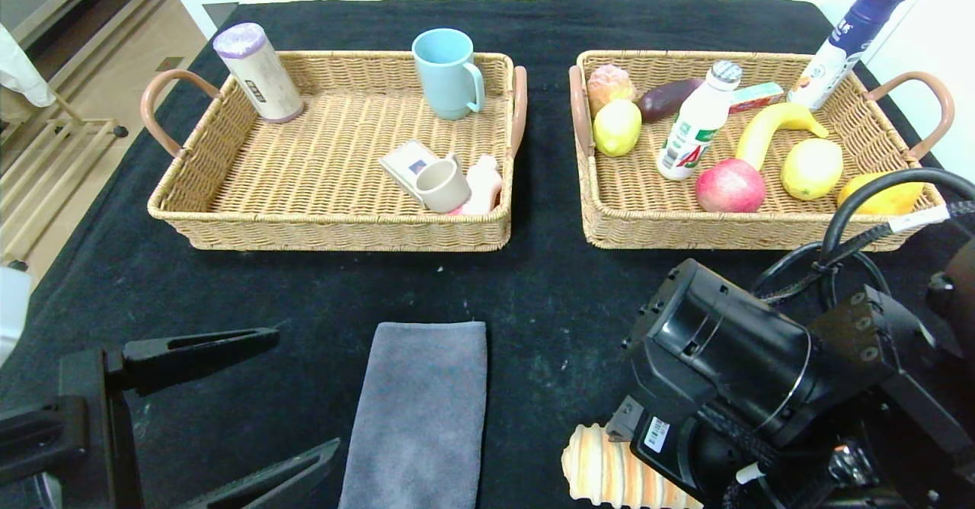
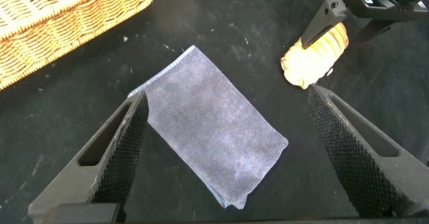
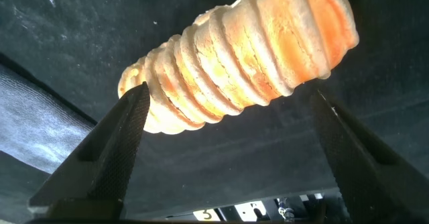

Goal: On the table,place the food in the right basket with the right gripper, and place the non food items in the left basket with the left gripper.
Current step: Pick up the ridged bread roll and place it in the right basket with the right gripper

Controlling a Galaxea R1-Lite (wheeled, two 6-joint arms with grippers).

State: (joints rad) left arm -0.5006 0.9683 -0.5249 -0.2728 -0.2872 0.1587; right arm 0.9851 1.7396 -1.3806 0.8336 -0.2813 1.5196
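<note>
Head view had us looking at our left gripper (image 1: 251, 395) spread wide at the near left, just left of the grey cloth (image 1: 419, 410) lying flat on the black table (image 1: 320, 288). Right of the cloth sat the ridged bread roll (image 1: 602, 471), with our right gripper (image 3: 228, 150) spread on both sides of it, not squeezing. Both baskets, left basket (image 1: 335, 227) and right basket (image 1: 746, 231), sat at the far side, already pretty loaded.

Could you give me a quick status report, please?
Right gripper open over bread. Left gripper open left of grey cloth. Both still on table; nothing in the way.
</note>
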